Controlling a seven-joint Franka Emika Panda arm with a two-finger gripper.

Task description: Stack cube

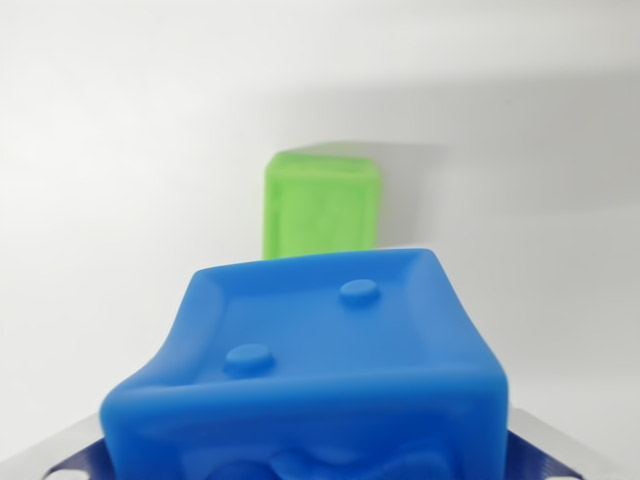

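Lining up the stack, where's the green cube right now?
In the wrist view, the green cube sits upper centre on the white surface, just beyond the blue cube.

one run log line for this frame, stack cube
phase: carrying | gripper: shut on blue cube | green cube: on white surface, beyond blue cube | stack: not yet done

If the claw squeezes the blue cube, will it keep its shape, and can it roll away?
The soft-looking blue rubbery cube with raised studs probably gives under pressure: its edges are rounded and its walls appear bowed. Rolling seems unlikely, since its faces are flat. Its matte surface probably grips well rather than slipping, though that is a guess.
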